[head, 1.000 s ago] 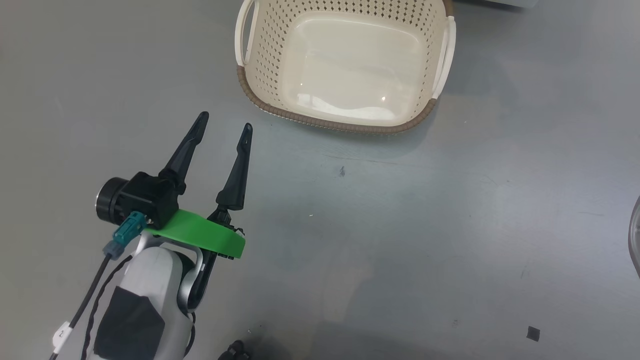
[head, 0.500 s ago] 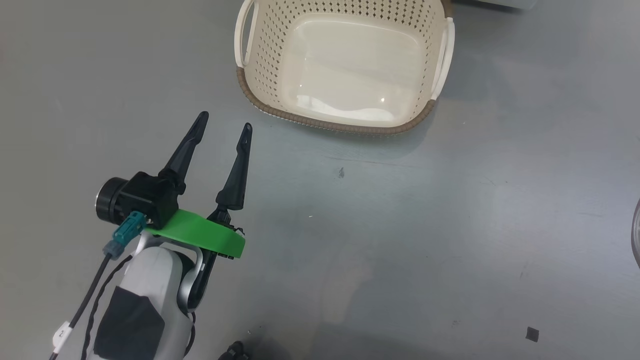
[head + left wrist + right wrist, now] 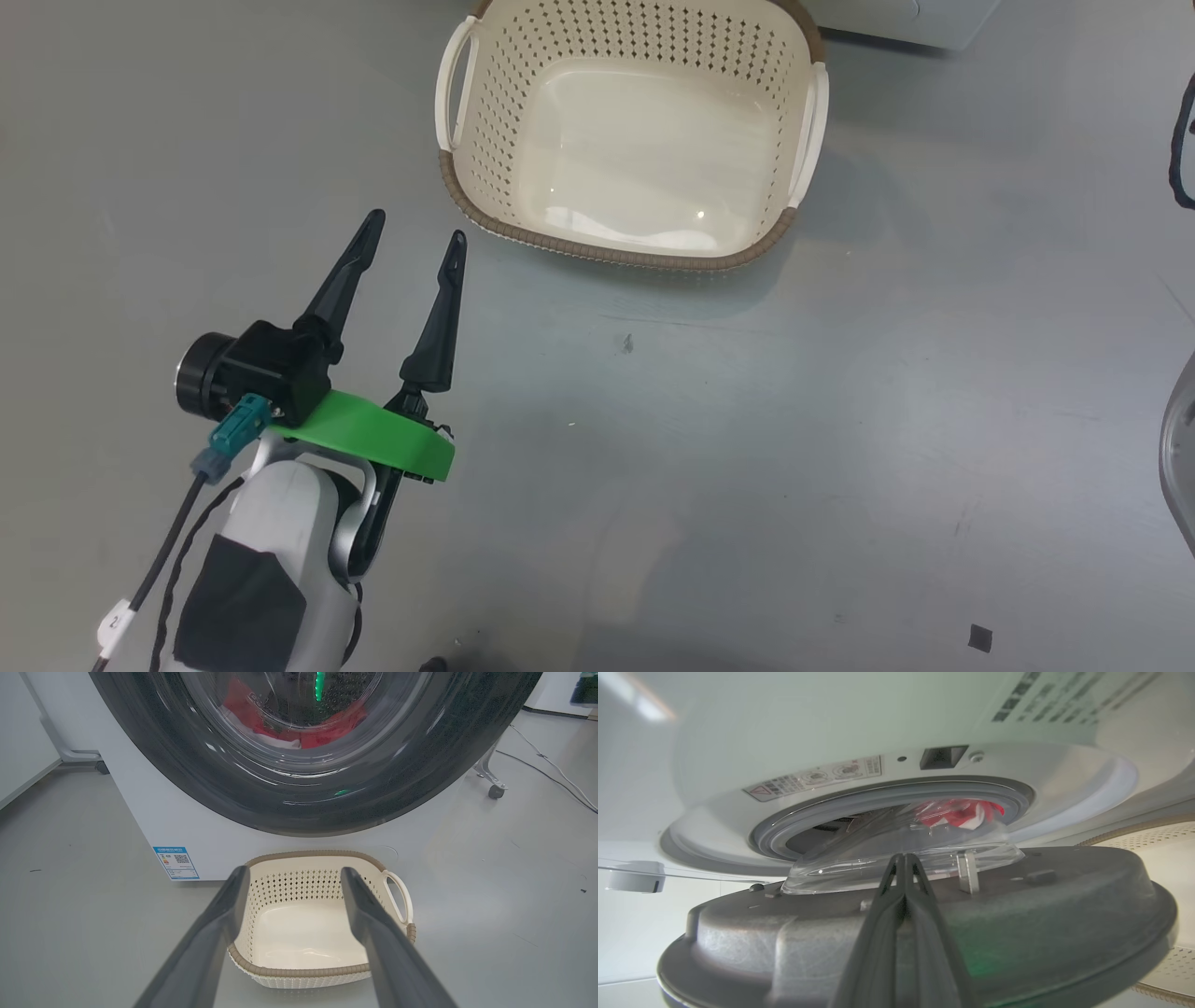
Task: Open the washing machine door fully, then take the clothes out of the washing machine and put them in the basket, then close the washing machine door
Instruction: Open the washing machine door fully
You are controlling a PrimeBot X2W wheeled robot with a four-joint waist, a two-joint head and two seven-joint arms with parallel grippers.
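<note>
The washing machine door (image 3: 327, 807) shows its glossy black rim, with red clothes (image 3: 336, 723) behind the glass. From the right wrist, the door's grey inner face (image 3: 1064, 896) stands ajar from the washing machine (image 3: 831, 718). Its glass bowl still covers the clothes (image 3: 957, 812) in the ringed opening. My right gripper (image 3: 903, 856) is shut with nothing in it, fingertips at the base of that glass bowl. The cream basket (image 3: 607, 247) sits empty on the floor before the machine (image 3: 140, 812). My left gripper (image 3: 415, 227) hangs open and empty, short of the basket (image 3: 299, 970).
Grey floor surrounds the basket. A blue label (image 3: 175, 862) marks the machine's lower front. Wheeled stand legs (image 3: 490, 788) and a cable (image 3: 551, 765) lie to the machine's right. A grey curved edge (image 3: 1178, 467) enters the head view at the right border.
The head camera has tilted, so the basket sits lower in the picture and more of the grey edge shows at the right. The left gripper has held its place, still open.
</note>
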